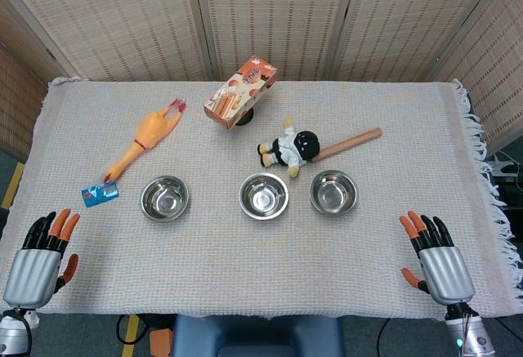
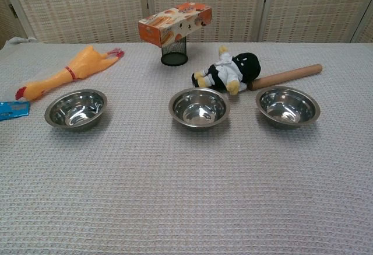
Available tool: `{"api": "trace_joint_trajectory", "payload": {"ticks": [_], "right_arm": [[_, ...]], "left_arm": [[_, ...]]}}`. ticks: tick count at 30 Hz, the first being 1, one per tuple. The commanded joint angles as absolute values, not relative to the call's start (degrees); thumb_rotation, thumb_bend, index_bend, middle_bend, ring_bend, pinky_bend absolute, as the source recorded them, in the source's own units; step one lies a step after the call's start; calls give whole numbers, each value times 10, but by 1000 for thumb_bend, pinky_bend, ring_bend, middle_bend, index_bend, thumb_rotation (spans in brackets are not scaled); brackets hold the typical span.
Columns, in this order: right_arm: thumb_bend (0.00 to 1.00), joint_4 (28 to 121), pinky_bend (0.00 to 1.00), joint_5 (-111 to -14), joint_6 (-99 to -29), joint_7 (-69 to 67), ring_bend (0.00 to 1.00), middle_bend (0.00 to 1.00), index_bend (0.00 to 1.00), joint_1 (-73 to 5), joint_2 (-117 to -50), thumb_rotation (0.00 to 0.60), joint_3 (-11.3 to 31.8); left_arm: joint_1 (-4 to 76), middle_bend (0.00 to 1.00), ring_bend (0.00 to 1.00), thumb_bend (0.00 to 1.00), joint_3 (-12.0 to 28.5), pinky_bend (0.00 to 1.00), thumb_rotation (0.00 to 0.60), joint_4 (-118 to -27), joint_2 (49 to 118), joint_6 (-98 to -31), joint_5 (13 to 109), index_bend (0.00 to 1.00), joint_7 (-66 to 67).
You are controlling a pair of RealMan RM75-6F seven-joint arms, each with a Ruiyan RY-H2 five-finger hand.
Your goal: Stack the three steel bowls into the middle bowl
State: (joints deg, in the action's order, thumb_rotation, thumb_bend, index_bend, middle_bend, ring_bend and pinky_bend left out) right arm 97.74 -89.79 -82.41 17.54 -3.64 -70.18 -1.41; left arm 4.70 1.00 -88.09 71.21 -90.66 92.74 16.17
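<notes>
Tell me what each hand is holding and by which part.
Nothing is held. The left hand and right hand rest open near the table's front edge, apart from all three bowls.

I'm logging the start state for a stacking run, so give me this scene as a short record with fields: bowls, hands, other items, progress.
bowls: left bowl, middle bowl, right bowl, in a row, apart, upright, empty
hands: left hand and right hand at the near table edge, holding nothing
other items: rubber chicken, snack box on a mesh cup, plush doll, rolling pin, blue packet
progress: nothing stacked yet
</notes>
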Motion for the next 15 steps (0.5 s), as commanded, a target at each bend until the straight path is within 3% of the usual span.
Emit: {"api": "trace_joint_trajectory", "payload": {"ticks": [1,6,15], "right_arm": [[107,979,0,-904,-828,175,0,0,0,-36,-702,600,-16],[107,979,0,-915,-840,175,0,0,0,-31,-702,600,-17],[107,974,0,-896,-826,186,0,0,0,-34,-709,600,-11]], "left_arm": [[46,0,0,460,8,113,600,-881,714,-906,928,0,164],[89,0,0,458,7,138,600,-834,774,-845,944,0,149],[194,0,0,454,65,141,600,-647,914,-728,893,93,117]]}}
